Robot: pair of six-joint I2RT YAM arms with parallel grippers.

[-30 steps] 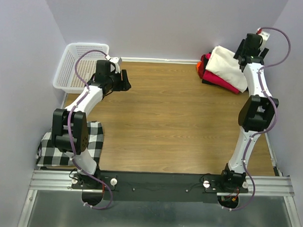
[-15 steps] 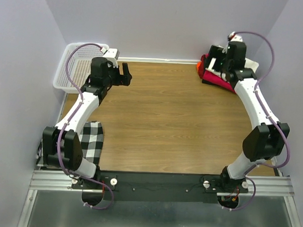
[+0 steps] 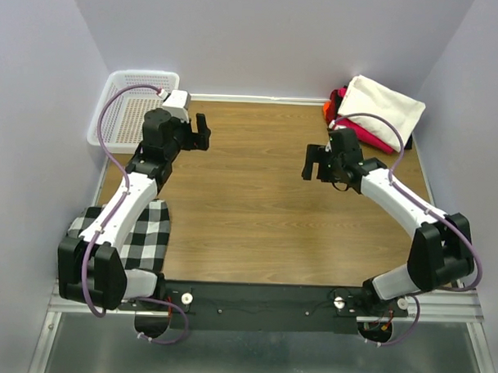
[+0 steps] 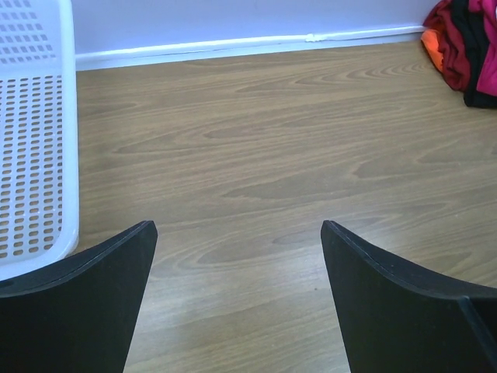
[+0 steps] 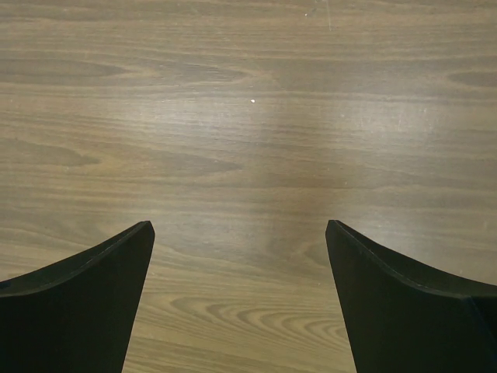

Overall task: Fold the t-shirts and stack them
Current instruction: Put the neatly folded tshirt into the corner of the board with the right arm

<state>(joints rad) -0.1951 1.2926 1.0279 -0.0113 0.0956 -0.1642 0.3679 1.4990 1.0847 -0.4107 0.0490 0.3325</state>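
wood-grain tabletop point(image 3: 256, 211) boxed in by pale lilac walls. piled in the far right corner: the t-shirts point(image 3: 372, 121), with the cream t-shirt point(image 3: 384, 108) on top, lying askew over a magenta-red t-shirt point(image 3: 373, 137). orange t-shirt point(image 3: 327, 114) poking out at the pile's left edge, and a strip of black t-shirt point(image 4: 464, 31) showing between orange and red in the left wrist view. left gripper point(image 3: 203, 132) spread wide and holding nothing, high over bare wood near the far left, just beside the white mesh basket point(image 3: 125, 108). right gripper point(image 3: 313, 164) also spread wide and empty, over bare wood right of centre, apart from the pile. black-and-white checked cloth point(image 3: 149, 232) draped at the near left edge, partly under the left arm.
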